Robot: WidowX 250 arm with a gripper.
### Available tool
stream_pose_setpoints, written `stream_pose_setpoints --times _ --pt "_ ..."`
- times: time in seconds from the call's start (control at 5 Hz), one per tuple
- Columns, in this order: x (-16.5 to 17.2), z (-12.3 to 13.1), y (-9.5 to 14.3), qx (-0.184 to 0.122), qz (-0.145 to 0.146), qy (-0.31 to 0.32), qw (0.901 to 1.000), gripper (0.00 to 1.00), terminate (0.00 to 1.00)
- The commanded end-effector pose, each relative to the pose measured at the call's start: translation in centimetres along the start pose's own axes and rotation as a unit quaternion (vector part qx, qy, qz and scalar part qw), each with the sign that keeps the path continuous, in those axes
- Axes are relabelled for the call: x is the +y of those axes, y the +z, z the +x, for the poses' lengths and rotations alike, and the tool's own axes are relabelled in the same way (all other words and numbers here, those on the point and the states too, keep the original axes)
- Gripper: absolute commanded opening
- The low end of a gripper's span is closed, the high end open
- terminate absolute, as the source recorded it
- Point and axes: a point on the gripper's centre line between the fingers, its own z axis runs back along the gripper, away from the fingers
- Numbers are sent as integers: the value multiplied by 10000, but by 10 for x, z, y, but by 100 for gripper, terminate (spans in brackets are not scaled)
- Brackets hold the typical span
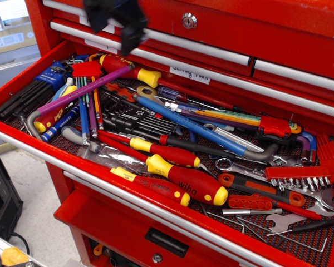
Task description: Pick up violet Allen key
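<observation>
Jaw spread unreadable: gripper (116,22) motion-blurred at top left, holding nothing, touching nothing. Violet Allen key (80,92) lying diagonally across left end of open red drawer (22,78), grey bent end low left, tip near yellow-capped screwdriver (128,69). Crossing multicolour hex key set (88,94); blue hex key holder (50,75) just beside.

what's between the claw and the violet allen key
In the one camera view, the blurred claw hangs above the violet Allen key; between them lie the drawer's grey rail and a red-and-yellow screwdriver.
</observation>
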Motion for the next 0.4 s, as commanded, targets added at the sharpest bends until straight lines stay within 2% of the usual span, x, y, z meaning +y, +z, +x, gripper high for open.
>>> stream_pose_setpoints --times 0.0,0.2 --pt "15 9 -41 -181 -356 -16 9992 100 0" --pt "13 5 -61 -67 -419 -135 9990 100 0"
